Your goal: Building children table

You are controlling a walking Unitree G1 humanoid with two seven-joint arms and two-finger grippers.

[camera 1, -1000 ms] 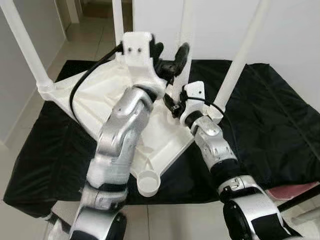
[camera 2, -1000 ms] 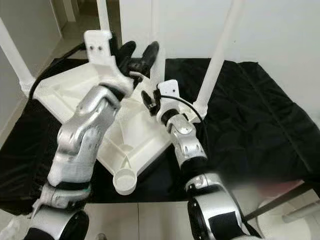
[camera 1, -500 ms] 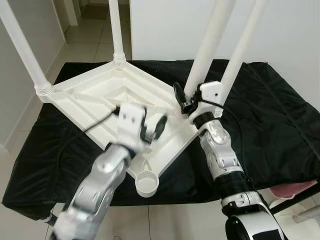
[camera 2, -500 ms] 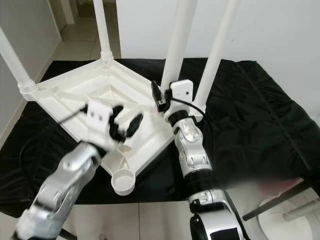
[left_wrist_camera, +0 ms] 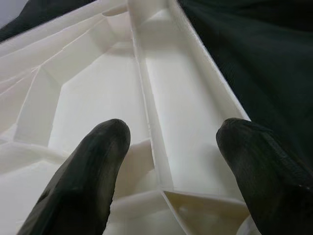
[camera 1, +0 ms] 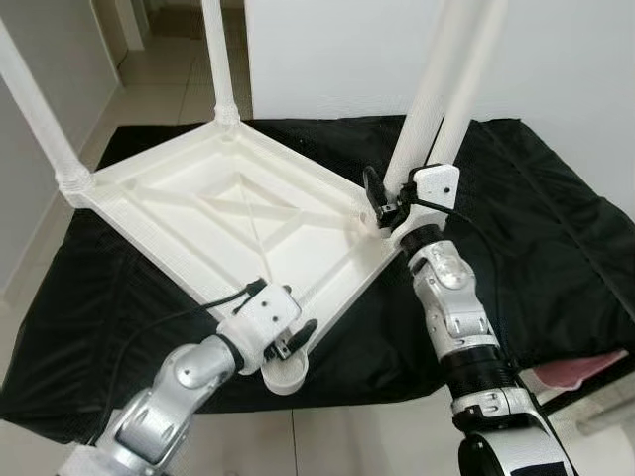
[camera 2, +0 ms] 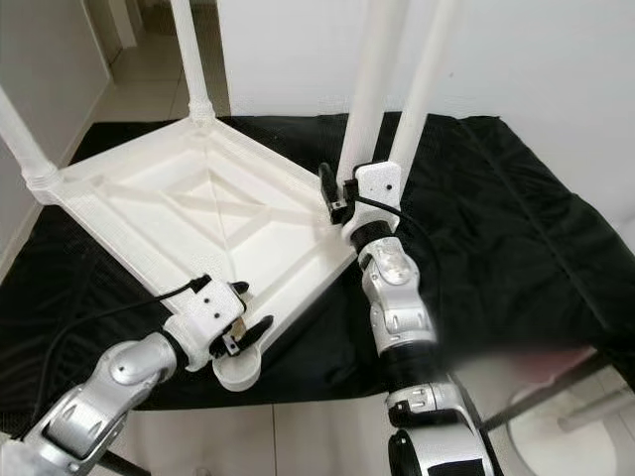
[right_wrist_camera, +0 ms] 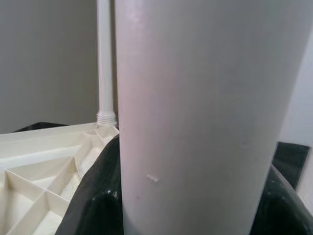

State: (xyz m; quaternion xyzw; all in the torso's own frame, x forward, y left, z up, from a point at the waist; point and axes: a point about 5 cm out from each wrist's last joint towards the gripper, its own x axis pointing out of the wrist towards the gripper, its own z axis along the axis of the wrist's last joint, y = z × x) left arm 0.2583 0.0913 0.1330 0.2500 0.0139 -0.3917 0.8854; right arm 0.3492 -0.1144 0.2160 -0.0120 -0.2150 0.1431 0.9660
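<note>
Your right gripper [camera 1: 382, 203] clamped on smooth white leg [camera 2: 369, 89]. Left gripper [camera 1: 290, 335] spread apart astride ribbed plastic tabletop [camera 1: 223, 213] rim, beside empty socket [camera 1: 283, 374]. Black cloth [camera 1: 536, 228] beneath.

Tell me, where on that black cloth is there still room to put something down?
The black cloth lies bare to the robot's right of the upturned white tabletop. A narrow strip shows along the front left edge. It is crowded at the tabletop's near corner socket, by the left gripper, and where the right gripper holds a leg.
</note>
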